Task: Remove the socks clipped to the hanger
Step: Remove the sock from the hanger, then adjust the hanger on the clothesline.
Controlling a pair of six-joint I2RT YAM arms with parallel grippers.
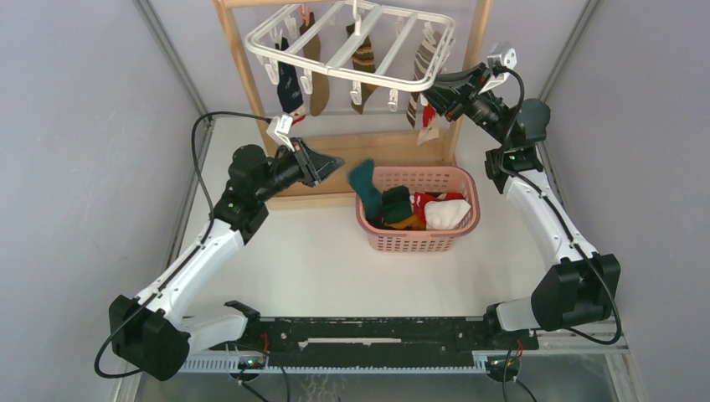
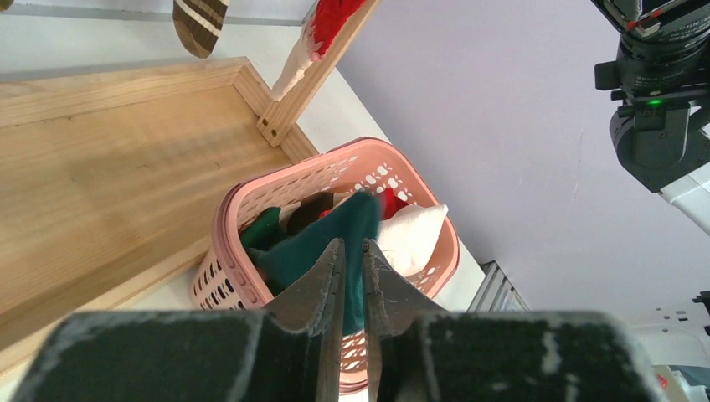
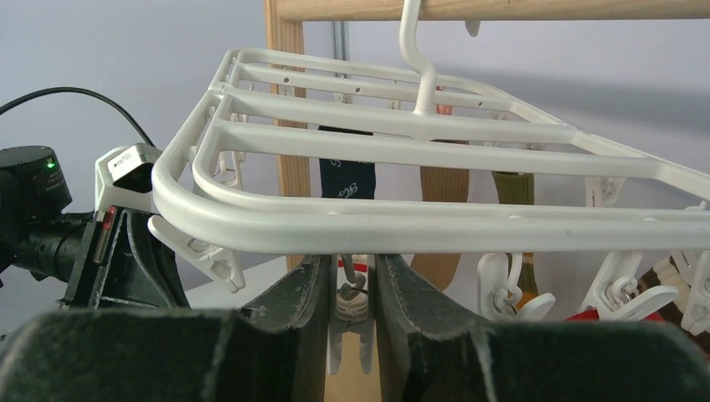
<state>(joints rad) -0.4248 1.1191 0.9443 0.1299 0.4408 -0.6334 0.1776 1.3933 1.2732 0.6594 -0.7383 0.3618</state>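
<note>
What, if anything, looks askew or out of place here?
The hanger hangs askew, not square to the wooden stand; its near right corner seems pulled toward the right gripper, which pinches a clip there. Nothing looks spilled or damaged.

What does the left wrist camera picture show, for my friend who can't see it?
The left claw is empty; beyond it a teal sock drops into a pink basket that holds red, white and green socks. Behind lie a wooden board and, at the top right, part of the other arm.
</note>
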